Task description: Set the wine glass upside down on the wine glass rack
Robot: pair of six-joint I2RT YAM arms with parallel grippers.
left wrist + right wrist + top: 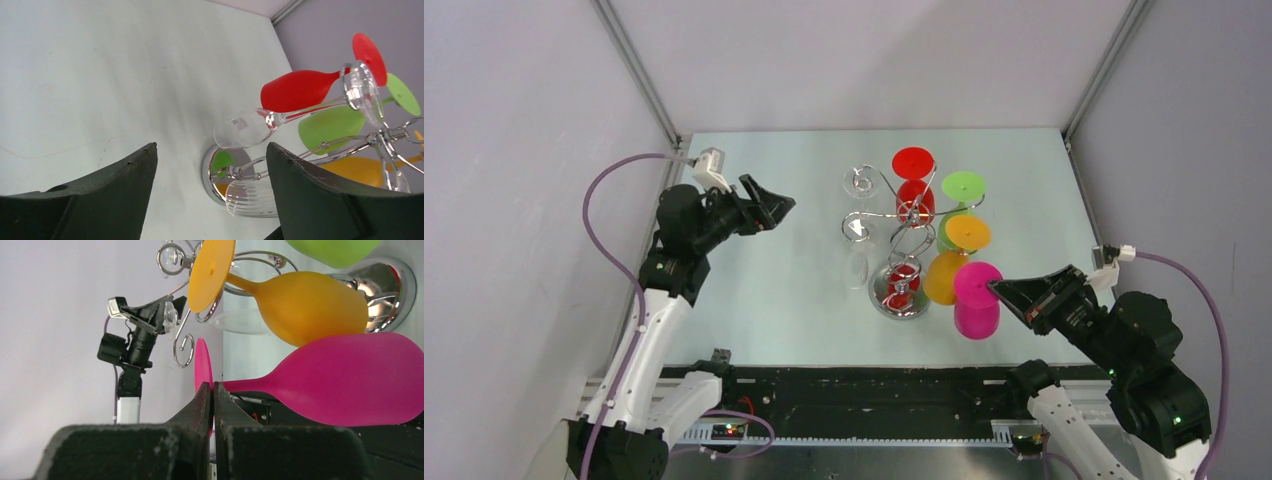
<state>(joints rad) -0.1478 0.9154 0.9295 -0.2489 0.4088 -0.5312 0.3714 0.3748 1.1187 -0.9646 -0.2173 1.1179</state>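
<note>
on the table [764, 300], centre: the wine glass rack [889, 298] stands upright, with a round mirrored base, a twisted stem and curled chrome arms on top.
hanging on the rack: a red glass [914, 195] at the far side, a green glass [951, 232] and an orange glass [944, 278] to the right, and two clear glasses [857, 262] to the left, all foot up and bowl down.
pink wine glass [976, 305]: upside down at the rack's near right, with its round foot on top and its bowl below, just beside the orange glass. in the right wrist view a curled arm ends close to the pink foot. whether the foot sits in that arm cannot be told.
right gripper [999, 288]: reaches in from the right, its fingers pressed almost together on the rim of the pink foot.
left gripper [779, 213]: raised to the left of the rack, well apart from it, with its fingers spread wide and nothing between them.
left wrist view: between the dark fingers [125, 185] the rack's base shows, with a smooth clear glass [245, 127] and a ribbed clear glass [250, 197] near it.
</note>
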